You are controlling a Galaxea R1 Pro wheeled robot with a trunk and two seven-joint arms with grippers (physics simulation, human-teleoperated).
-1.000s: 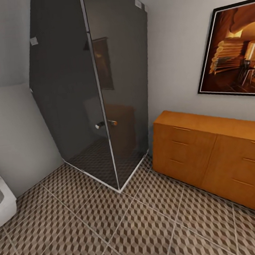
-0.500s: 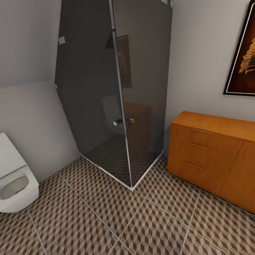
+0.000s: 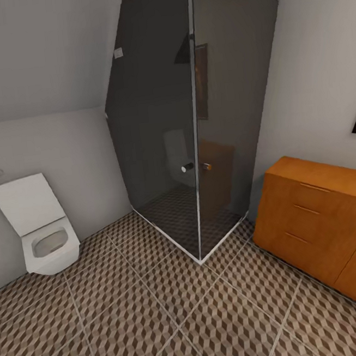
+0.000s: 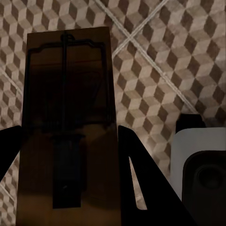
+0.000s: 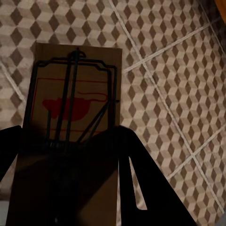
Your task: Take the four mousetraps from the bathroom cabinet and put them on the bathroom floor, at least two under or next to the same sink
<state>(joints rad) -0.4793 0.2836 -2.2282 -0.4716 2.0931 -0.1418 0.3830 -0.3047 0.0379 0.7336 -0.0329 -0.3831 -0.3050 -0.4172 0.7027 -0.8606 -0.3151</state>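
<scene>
In the left wrist view, a tan mousetrap [image 4: 70, 84] with a dark wire frame sits upright between the black fingers of my left gripper [image 4: 66, 136], which is shut on it above the cube-patterned bathroom floor [image 4: 155, 61]. My right gripper [image 5: 66, 141] is shut on a second mousetrap [image 5: 75, 94], this one printed with a red mouse, also over the bathroom floor [image 5: 165, 70]. From the head, the orange-brown cabinet [image 3: 319, 218] stands against the right wall with its drawer fronts closed. The sink is out of view.
A dark glass shower cubicle [image 3: 195, 132] fills the corner, its base edge reaching onto the bathroom floor [image 3: 160, 322]. A white wall-hung toilet [image 3: 41, 236] with its lid up is at the left. A pale grey robot part [image 4: 197, 169] shows beside the left fingers.
The head camera has swung left: the toilet has come fully into view, while the cabinet and the framed picture have slid toward the right edge.
</scene>
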